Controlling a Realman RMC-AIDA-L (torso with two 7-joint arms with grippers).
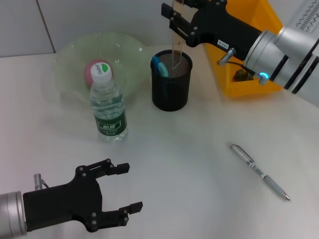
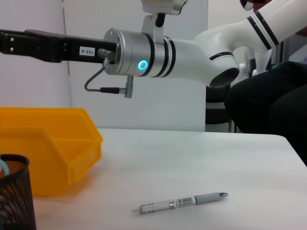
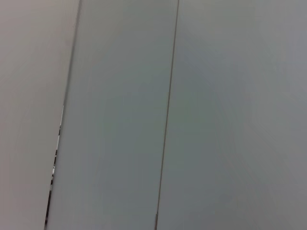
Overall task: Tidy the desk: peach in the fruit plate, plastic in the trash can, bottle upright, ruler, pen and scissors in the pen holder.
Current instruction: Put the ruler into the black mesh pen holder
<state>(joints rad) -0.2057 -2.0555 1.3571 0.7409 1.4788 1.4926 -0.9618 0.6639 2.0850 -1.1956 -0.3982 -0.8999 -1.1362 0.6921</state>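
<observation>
I am logging: right gripper (image 1: 175,22) clenching ruler (image 1: 177,35) upright, tip inside pen holder (image 1: 171,84); left gripper (image 1: 122,191) hanging released near bottle (image 1: 107,107); pen (image 1: 259,171) lying apart on table (image 1: 189,149).

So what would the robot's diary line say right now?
right gripper: lowering ruler into pen holder | left gripper: idle, jaws open | pen: on table | bottle: upright

Even, bright light falls from above on my white surface (image 1: 189,149); shadows under the bottle (image 1: 108,107) and pen holder (image 1: 171,79) are soft and faint. My right wrist view shows only flat grey wall
</observation>
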